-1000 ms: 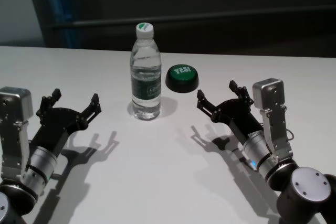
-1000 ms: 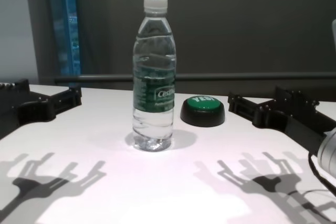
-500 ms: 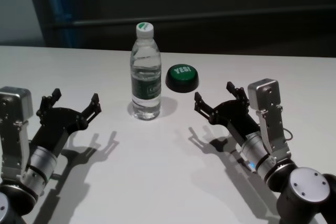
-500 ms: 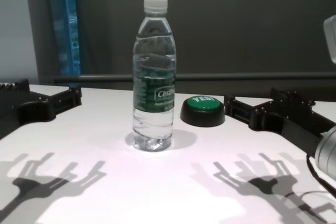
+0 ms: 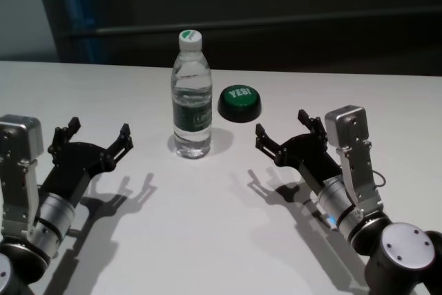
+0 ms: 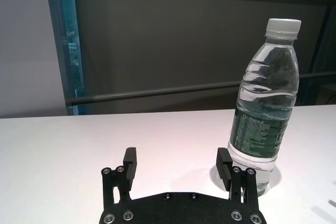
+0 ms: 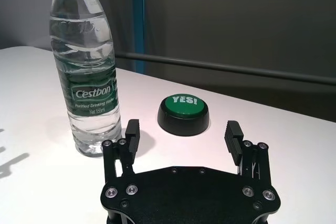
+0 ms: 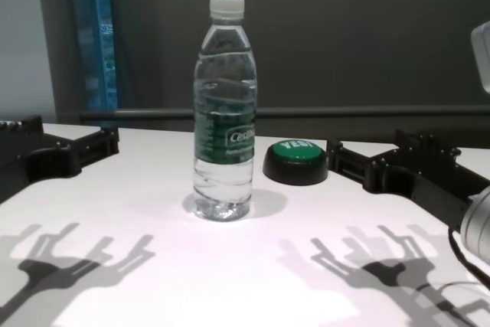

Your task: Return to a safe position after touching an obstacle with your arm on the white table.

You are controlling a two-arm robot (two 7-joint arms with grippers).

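Note:
The obstacle, a tall clear water bottle point(image 5: 191, 108) with a white cap and dark green label, stands upright on the white table point(image 5: 207, 233) at centre back. My left gripper point(image 5: 99, 129) hovers low to the bottle's left, open and empty, a hand's width clear of it. In the left wrist view the left gripper point(image 6: 176, 158) points past the bottle point(image 6: 262, 108). My right gripper point(image 5: 282, 124) is open and empty to the bottle's right, touching nothing. The right wrist view has the right gripper point(image 7: 182, 129) facing a button, with the bottle point(image 7: 86, 77) off to the left.
A low round green "YES!" button point(image 5: 239, 101) on a black base sits just right of the bottle, ahead of my right gripper. A dark wall with a rail runs behind the table's far edge. Both arms cast shadows on the table.
My right gripper has shifted slightly left, toward the bottle and button. The left arm, the bottle and the button have not moved.

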